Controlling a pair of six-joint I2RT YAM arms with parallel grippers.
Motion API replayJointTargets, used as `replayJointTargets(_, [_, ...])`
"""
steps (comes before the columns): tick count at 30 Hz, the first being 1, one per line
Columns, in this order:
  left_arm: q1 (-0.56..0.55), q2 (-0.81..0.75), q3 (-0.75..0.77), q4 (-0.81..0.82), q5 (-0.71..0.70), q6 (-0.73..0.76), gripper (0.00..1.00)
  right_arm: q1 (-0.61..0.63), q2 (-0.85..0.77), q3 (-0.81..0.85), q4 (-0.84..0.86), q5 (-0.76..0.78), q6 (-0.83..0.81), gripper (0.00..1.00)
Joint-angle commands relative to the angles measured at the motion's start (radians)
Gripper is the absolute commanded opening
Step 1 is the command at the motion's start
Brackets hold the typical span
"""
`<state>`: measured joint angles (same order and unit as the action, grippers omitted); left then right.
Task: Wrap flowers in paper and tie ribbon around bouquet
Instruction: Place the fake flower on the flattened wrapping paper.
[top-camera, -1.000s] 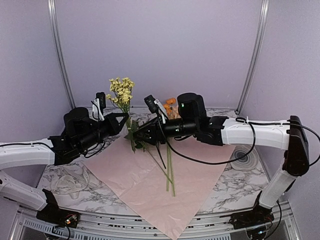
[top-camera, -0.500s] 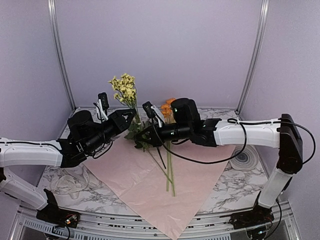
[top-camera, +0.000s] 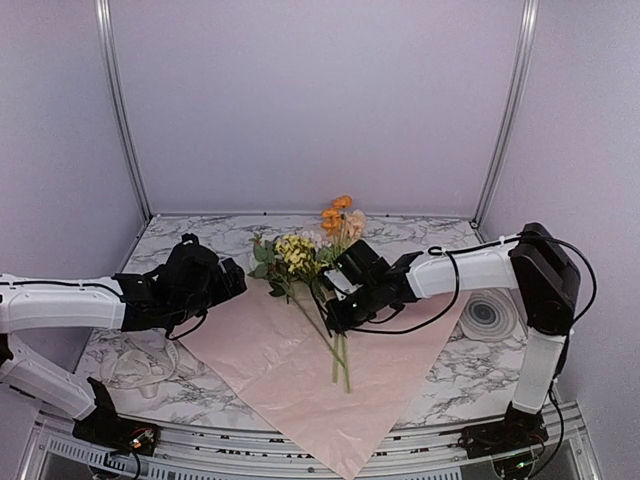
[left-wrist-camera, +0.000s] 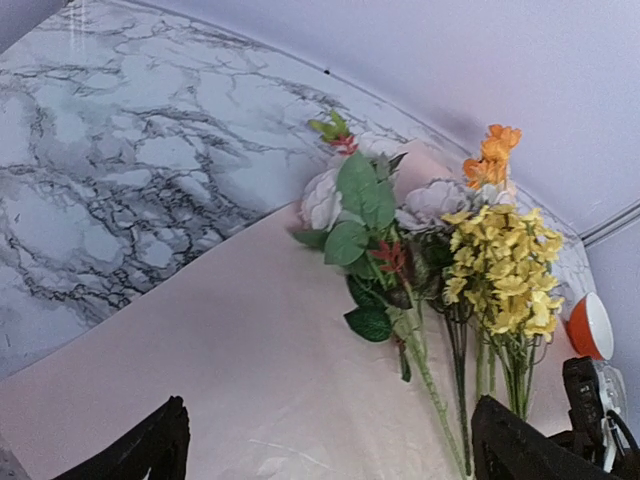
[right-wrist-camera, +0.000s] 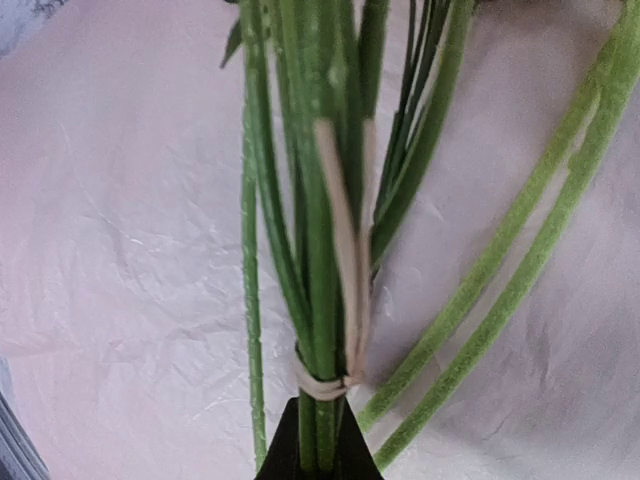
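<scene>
left pincer (left-wrist-camera: 328, 435): jaws wide, empty, at the paper (top-camera: 300, 375) left edge | right pincer (right-wrist-camera: 320, 462): clamped on tied stems of the flowers (top-camera: 298, 255) | flowers: lying across the paper's far corner | paper: flat on marbled desk (top-camera: 200, 235)

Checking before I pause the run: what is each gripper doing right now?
Left gripper: open, holding nothing.
Right gripper: closed on the stems of the flowers.
</scene>
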<state>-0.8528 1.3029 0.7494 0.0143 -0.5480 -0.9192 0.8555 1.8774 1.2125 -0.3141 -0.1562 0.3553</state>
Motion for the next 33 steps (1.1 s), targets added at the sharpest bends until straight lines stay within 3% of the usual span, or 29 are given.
replayJointTargets(1, [0.025,0.02,-0.061,-0.137,0.004,-0.067,0.99,0.007,0.027,0.043,-0.062,0.072,-0.026,0.0])
replayJointTargets(13, [0.063,0.031,-0.203,-0.152,0.083,-0.159,0.99,0.064,0.071,0.118,-0.052,0.118,-0.044,0.0])
replayJointTargets(15, [0.062,0.027,-0.215,-0.156,0.082,-0.162,0.99,0.063,0.088,0.137,-0.052,0.091,-0.042,0.09])
replayJointTargets(18, [0.063,0.021,-0.216,-0.175,0.08,-0.154,0.99,0.065,0.094,0.161,-0.067,0.081,-0.042,0.44])
replayJointTargets(21, [0.063,0.004,-0.213,-0.207,0.071,-0.143,0.99,0.062,0.069,0.176,-0.101,0.083,-0.05,0.57])
replayJointTargets(27, [0.063,-0.046,-0.249,-0.237,0.059,-0.15,0.99,0.004,-0.079,0.112,-0.132,0.033,-0.062,0.61])
replayJointTargets(33, [0.068,-0.016,-0.27,-0.197,0.055,-0.133,0.99,-0.194,-0.18,-0.078,-0.082,0.028,-0.032,0.58])
